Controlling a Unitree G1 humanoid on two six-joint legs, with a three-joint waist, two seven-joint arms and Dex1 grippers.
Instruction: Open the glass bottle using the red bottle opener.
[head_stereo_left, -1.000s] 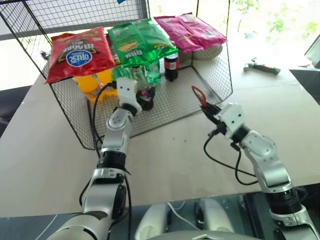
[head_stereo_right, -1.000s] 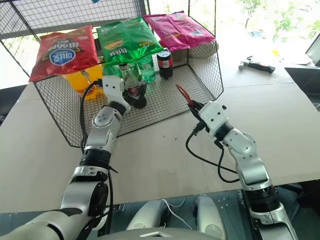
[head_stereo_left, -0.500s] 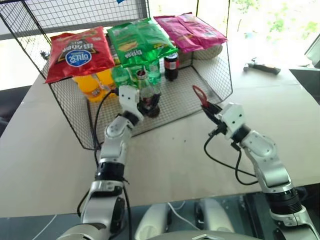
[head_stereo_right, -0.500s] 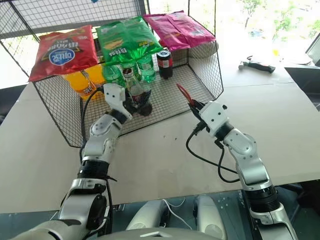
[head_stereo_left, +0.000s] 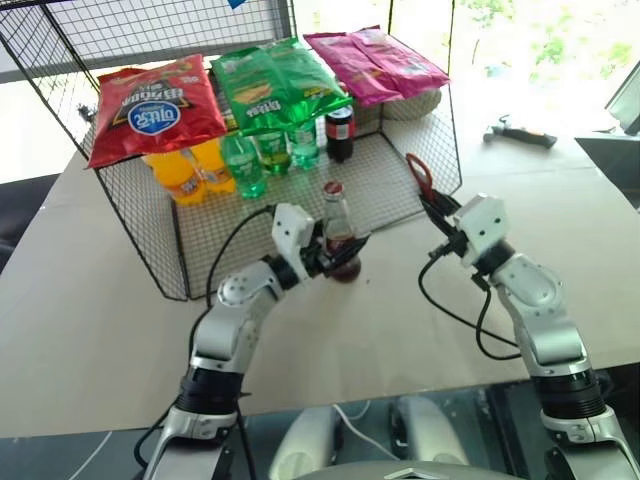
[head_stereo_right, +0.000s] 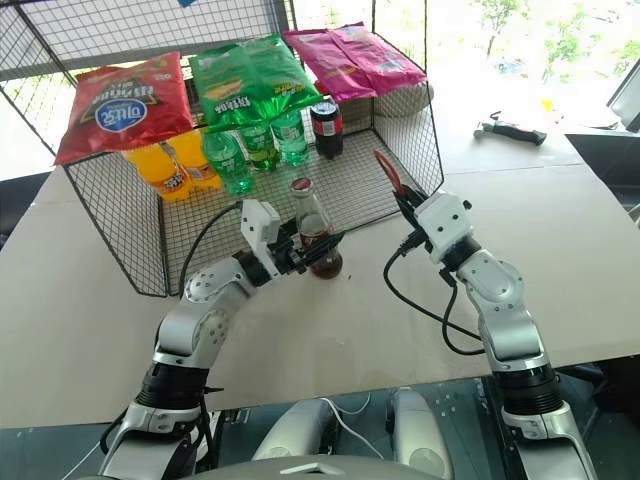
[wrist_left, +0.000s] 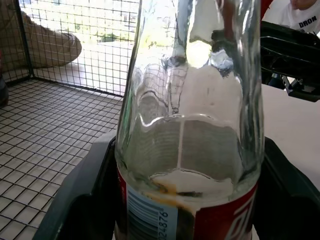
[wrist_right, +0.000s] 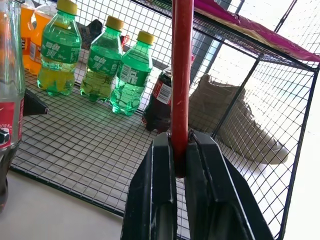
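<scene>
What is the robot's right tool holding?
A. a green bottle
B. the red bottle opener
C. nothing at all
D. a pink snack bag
B: the right tool is shut on the red bottle opener, which sticks up from between its black fingers, while the left tool holds the glass bottle.

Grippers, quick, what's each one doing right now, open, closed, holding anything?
Left gripper: closed around the glass bottle, holding it upright.
Right gripper: shut on the red bottle opener.
</scene>
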